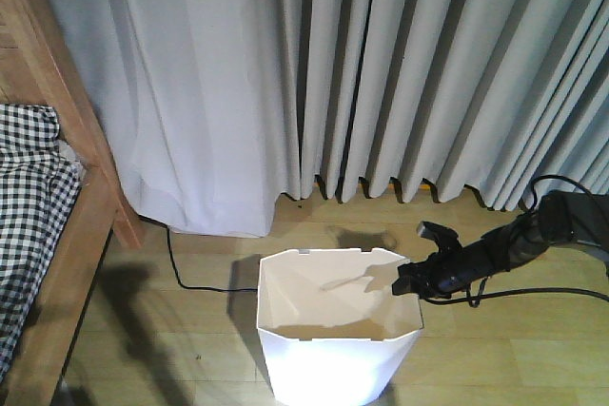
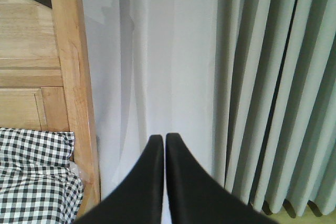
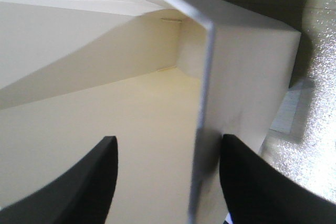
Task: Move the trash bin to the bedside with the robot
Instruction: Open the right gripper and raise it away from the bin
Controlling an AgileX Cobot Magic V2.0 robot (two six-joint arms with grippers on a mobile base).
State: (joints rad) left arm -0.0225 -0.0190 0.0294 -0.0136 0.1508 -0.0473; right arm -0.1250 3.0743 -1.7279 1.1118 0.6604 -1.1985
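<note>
Right now the right gripper (image 3: 168, 182) straddles the trash bin's (image 1: 328, 354) rim, jaws spread to clamp it, while the left gripper (image 2: 161, 142) idles pinched together, empty.

At lower centre stands a white trash bin (image 1: 328, 368) with a cream inside. The bed frame (image 1: 71, 235) at the left is light-brown wood, its bedding (image 1: 24, 206) black-and-white checked. Pale grey curtains (image 1: 381, 64) hang behind, above a yellowish wood-grain floor (image 1: 504, 349); the right arm (image 1: 476, 259) is black.
</note>
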